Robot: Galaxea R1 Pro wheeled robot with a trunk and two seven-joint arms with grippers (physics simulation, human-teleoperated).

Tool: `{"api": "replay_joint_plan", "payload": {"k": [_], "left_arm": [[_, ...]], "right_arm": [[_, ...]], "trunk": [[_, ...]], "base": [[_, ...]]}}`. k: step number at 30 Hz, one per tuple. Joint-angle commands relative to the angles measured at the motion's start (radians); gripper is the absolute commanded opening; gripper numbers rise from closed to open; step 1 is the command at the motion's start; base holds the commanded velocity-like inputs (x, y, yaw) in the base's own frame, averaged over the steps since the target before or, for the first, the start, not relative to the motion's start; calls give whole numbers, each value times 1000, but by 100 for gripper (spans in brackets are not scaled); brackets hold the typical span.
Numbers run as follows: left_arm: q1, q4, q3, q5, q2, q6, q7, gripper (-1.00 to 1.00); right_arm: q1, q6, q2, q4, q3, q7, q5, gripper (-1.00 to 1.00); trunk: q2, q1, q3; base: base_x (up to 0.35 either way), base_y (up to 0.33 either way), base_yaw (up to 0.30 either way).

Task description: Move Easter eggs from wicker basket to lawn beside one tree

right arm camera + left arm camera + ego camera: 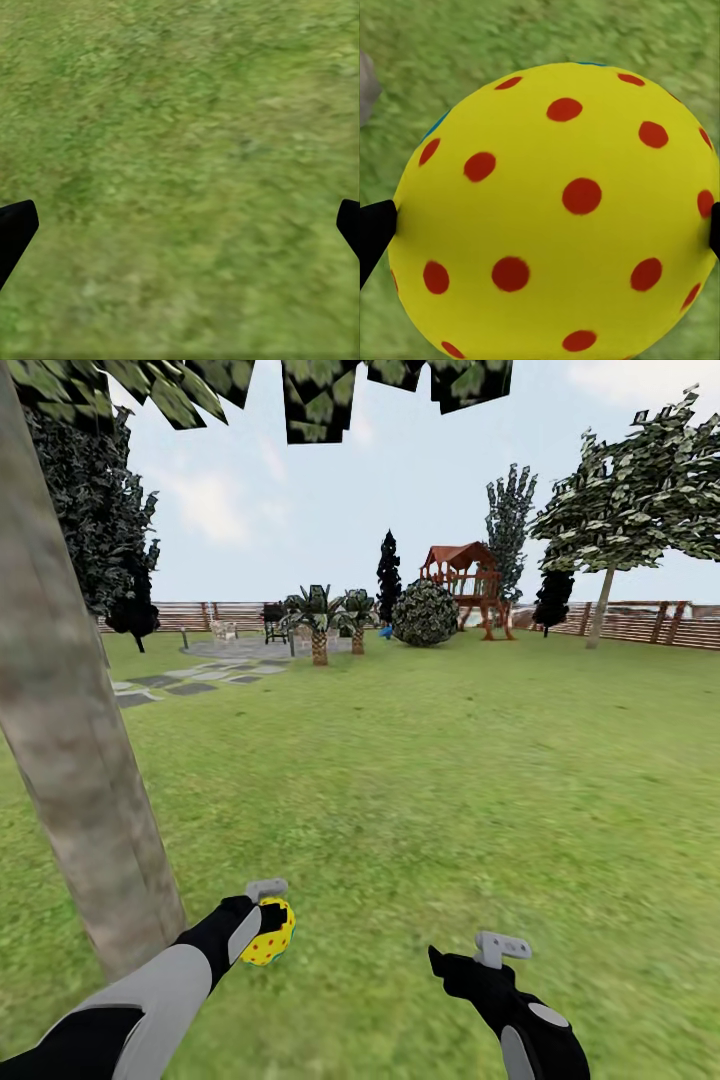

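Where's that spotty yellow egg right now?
In the head view, the egg sits gripped in the left gripper low at left, above the lawn, just beside the tree.

Your yellow red-dotted Easter egg (268,945) sits clamped above the mottled green lawn (420,800). The bare grey-brown tree trunk (70,750) stands just beside it.

Fenced garden lawn (450,760) with playset (465,585)
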Motion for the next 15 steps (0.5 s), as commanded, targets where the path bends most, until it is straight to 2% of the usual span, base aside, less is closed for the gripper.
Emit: {"api": "replay_joint_plan", "payload": {"k": [1, 15], "left_arm": [[0, -2, 2, 10, 0, 5, 4, -100], [0, -2, 2, 10, 0, 4, 4, -100]], "right_arm": [[-1, 4, 0, -1, 1, -9, -10, 100], [-1, 4, 0, -1, 1, -9, -10, 100]], "trunk": [[-8, 4, -4], [-106, 58, -48]], "base": [[0, 0, 0], [0, 0, 0]]}}
